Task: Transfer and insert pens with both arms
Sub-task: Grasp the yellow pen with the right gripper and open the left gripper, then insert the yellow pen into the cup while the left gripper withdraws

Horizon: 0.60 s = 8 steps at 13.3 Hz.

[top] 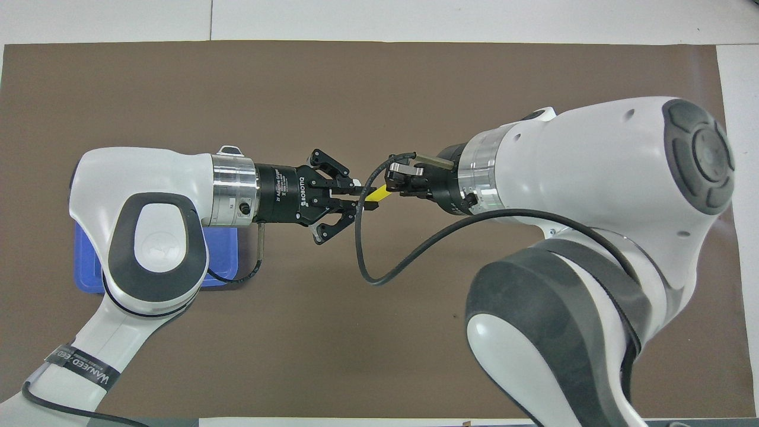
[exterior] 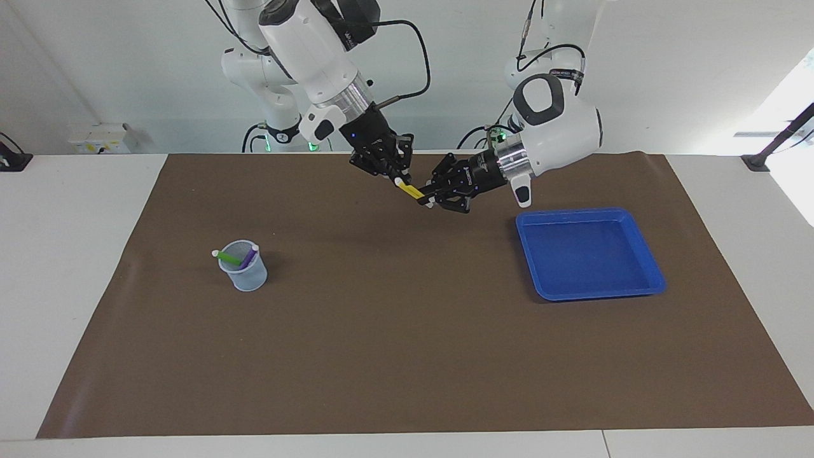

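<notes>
Midair, both arms meet over the brown mat (exterior: 407, 356), above its middle and toward the robots' edge. Yellow pen (exterior: 411, 189) spans the gap between the two grippers, tilted, its pale end up toward the right gripper.

Left gripper (exterior: 430, 198) comes in from the tray's end of the bench; jaws closed on the pen's lower end. Overhead view shows its fingertips together on the pen while the outer links splay sideways.

Right gripper (exterior: 400, 177) reaches down from above; jaws closed on the pen's pale upper end. Black cable loops under its wrist in the overhead view.

So the pen is gripped at both ends, clear of the mat.

Cup (exterior: 243, 267), pale blue plastic, stands on the mat toward the right arm's end. Green pen (exterior: 226, 257) and purple pen (exterior: 248, 256) lean inside it, pale tips above the rim, crossing each other.

Blue tray (exterior: 642, 254) sits on the mat toward the left arm's end; nothing seen in it. In the overhead view the left arm covers most of it.
</notes>
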Each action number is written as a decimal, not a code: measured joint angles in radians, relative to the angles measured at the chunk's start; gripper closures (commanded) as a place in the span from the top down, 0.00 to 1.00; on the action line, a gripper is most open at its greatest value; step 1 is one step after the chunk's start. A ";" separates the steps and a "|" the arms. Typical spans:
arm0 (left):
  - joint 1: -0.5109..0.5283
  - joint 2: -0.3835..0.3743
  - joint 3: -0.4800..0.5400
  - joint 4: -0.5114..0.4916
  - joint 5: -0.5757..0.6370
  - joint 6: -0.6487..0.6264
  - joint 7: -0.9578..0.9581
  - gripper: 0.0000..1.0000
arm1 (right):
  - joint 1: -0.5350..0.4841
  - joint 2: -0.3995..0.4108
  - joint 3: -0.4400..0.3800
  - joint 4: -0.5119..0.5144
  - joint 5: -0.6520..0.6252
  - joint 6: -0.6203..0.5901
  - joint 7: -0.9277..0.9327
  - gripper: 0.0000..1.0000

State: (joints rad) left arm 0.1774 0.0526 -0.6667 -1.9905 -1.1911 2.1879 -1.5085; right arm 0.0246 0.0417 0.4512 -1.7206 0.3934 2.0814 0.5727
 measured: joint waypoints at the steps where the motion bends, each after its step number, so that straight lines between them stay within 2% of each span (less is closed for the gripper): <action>1: -0.003 -0.003 0.000 0.000 0.000 0.019 0.000 1.00 | -0.001 0.000 -0.001 -0.003 -0.013 0.000 0.000 0.00; 5: -0.005 -0.023 0.000 0.000 -0.001 0.032 -0.001 1.00 | -0.002 0.002 -0.002 -0.008 -0.034 -0.004 -0.007 0.00; 8: -0.005 -0.024 0.000 0.000 -0.001 0.035 -0.001 1.00 | -0.003 -0.002 -0.003 -0.046 -0.109 -0.019 -0.111 0.00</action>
State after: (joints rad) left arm 0.1725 0.0286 -0.6664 -1.9904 -1.1925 2.2230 -1.5095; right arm 0.0215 0.0394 0.4484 -1.7670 0.2840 2.0629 0.4620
